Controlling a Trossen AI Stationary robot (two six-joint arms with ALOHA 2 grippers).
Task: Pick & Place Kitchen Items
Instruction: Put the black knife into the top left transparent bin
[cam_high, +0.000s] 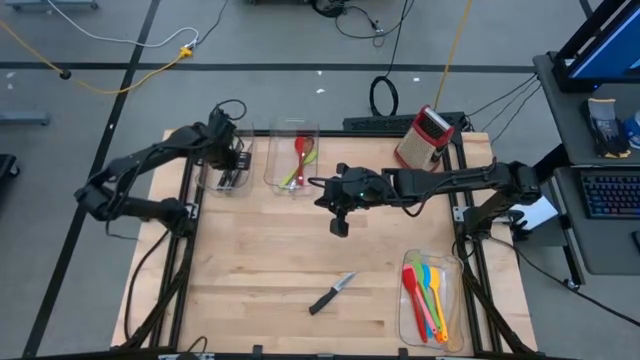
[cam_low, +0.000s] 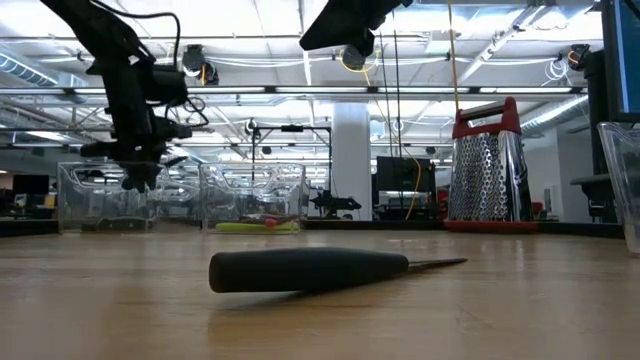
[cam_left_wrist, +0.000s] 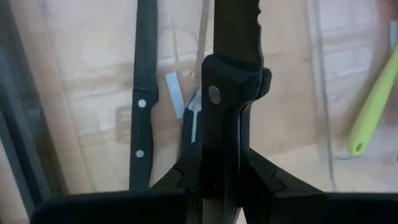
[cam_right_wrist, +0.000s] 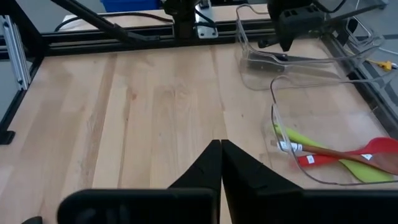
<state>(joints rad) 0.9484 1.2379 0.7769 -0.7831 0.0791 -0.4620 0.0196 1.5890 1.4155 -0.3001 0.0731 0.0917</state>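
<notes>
My left gripper (cam_high: 229, 160) hangs over the far-left clear bin (cam_high: 243, 186), shut on a black-handled knife (cam_left_wrist: 231, 74) whose blade sticks out sideways from the fingers above the bin. A second black-handled knife (cam_left_wrist: 143, 112) lies on the bin's floor. My right gripper (cam_high: 340, 224) is shut and empty above the middle of the table; its closed fingers (cam_right_wrist: 221, 158) show in the right wrist view. Another black-handled knife (cam_high: 332, 293) lies flat on the table nearer the front edge; it also shows in the low view (cam_low: 310, 270). My left gripper pinches the knife's black handle (cam_left_wrist: 217, 134) between its two fingers. The fingers come from above, pointing down, and stand across the knife. The blade (cam_left_wrist: 239, 25) is roughly level over the bin; whether its tip touches the bin floor I cannot tell.
A middle clear bin (cam_high: 275, 178) at the far edge holds red, green and brown utensils (cam_right_wrist: 336, 155). A clear bin (cam_high: 404, 310) at the front right holds several coloured spatulas (cam_high: 428, 295). A red box grater (cam_high: 425, 138) stands at the far right. Bare wood lies between the bins.
</notes>
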